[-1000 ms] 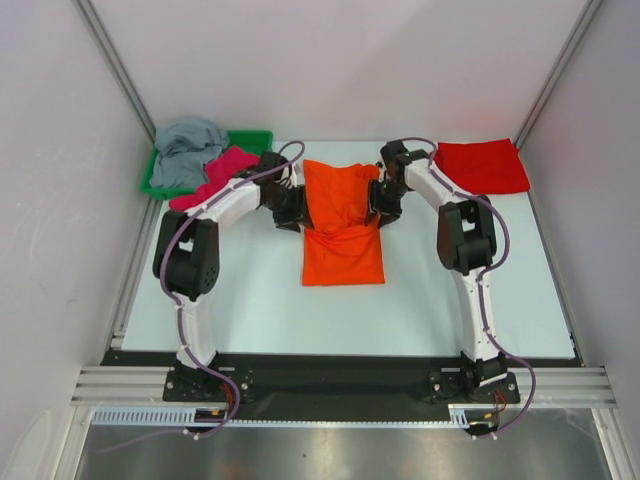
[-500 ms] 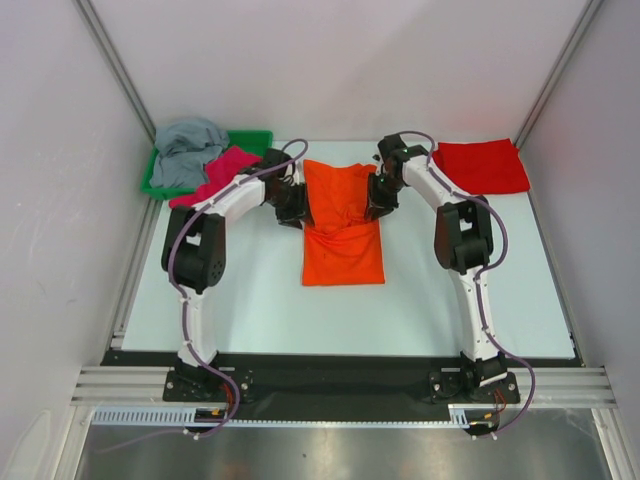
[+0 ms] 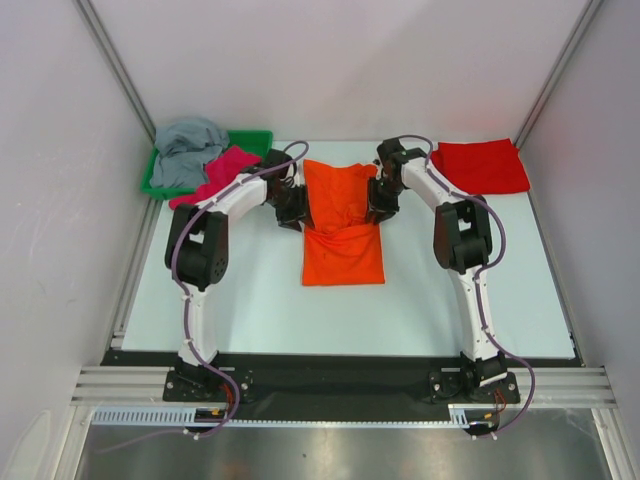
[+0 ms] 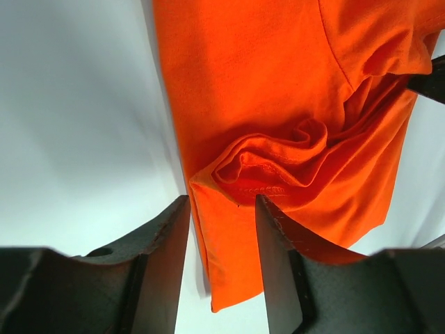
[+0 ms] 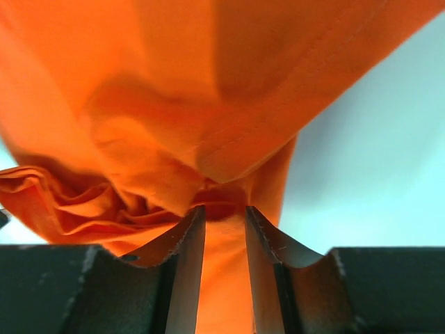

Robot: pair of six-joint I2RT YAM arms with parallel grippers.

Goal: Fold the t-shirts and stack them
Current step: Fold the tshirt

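The orange t-shirt (image 3: 342,225) lies mid-table, its upper half rumpled over a flat lower half. My left gripper (image 3: 293,208) is at its left edge. In the left wrist view the left gripper (image 4: 221,205) stands open, its jaws straddling the shirt's edge (image 4: 229,257) without pinching it. My right gripper (image 3: 381,203) is at the shirt's right edge. The right wrist view shows the right gripper (image 5: 224,212) part open over a gathered fold of the orange cloth (image 5: 208,139). A folded red t-shirt (image 3: 482,166) lies at the back right.
A green tray (image 3: 255,140) stands at the back left corner. A grey t-shirt (image 3: 188,150) is heaped in it and a pink one (image 3: 222,172) spills over its front rim next to the left arm. White walls close in both sides.
Both grippers have stayed in almost the same place at the orange shirt's sides. The left arm's elbow has swung a little to the right. The shirt's folds have hardly moved.
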